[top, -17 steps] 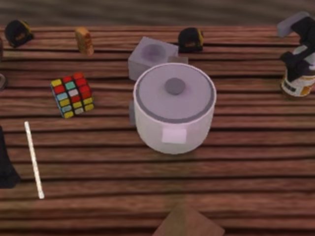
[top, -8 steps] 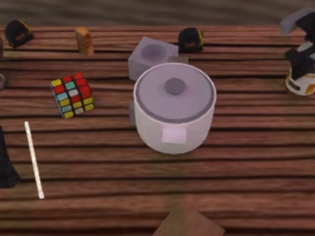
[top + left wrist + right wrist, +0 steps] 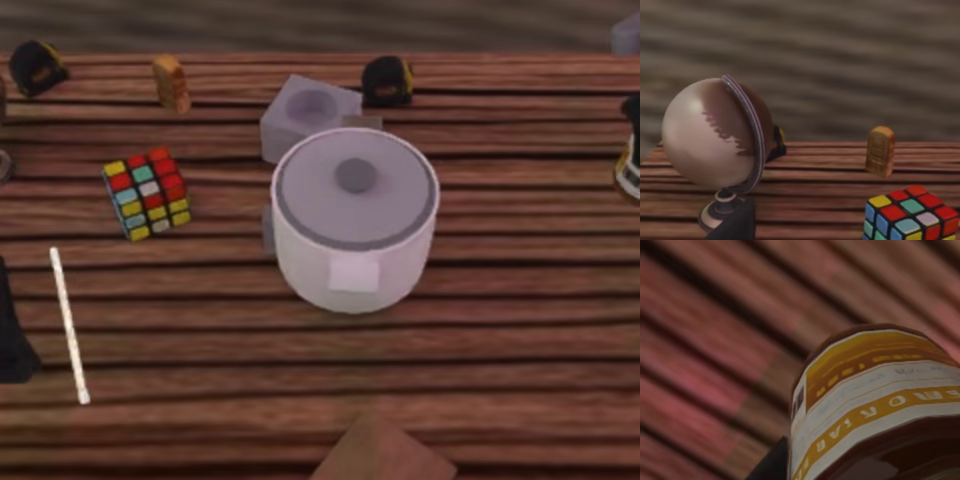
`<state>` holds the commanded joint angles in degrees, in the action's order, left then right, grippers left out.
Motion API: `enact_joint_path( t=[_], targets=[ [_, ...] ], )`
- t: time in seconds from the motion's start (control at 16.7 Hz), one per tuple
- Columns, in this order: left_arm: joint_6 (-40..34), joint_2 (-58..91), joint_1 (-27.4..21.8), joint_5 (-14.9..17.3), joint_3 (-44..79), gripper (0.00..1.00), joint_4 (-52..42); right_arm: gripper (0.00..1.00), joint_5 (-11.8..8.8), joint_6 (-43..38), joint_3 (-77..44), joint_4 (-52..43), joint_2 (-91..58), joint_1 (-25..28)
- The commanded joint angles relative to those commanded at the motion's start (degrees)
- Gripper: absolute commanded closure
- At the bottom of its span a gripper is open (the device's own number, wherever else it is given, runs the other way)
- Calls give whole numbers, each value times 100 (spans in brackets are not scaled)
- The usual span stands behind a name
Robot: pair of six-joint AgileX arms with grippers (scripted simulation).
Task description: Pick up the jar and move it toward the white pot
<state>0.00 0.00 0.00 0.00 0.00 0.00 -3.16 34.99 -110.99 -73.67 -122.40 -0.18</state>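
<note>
The right gripper (image 3: 632,120) sits at the tabletop's (image 3: 200,330) right edge, mostly out of the top view. Its fingers pinch the jar (image 3: 875,400) (label filling the wrist view), well apart from the white pot (image 3: 355,220). The left arm (image 3: 12,330) rests parked at the left edge; its fingers cannot be told.

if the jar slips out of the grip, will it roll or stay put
The jar looks rigid, round and smooth-labelled, so on its side it would probably roll along the wooden table. It seems squat, so landing upright it likely stays put. It appears carried by the right gripper at the table's right edge.
</note>
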Motion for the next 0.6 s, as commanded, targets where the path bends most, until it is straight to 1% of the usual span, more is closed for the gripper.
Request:
enact_joint_path(
  t=[0.12, 0.42, 0.6],
  targets=[
    [0, 0, 0, 0, 0, 0, 0, 100, -1, 4, 237, -13, 235, 7],
    [0, 0, 0, 0, 0, 0, 0, 100, -2, -17, 246, -14, 244, -20],
    [0, 0, 0, 0, 0, 0, 0, 100, 31, -379, 308, 65, 207, 134]
  ],
)
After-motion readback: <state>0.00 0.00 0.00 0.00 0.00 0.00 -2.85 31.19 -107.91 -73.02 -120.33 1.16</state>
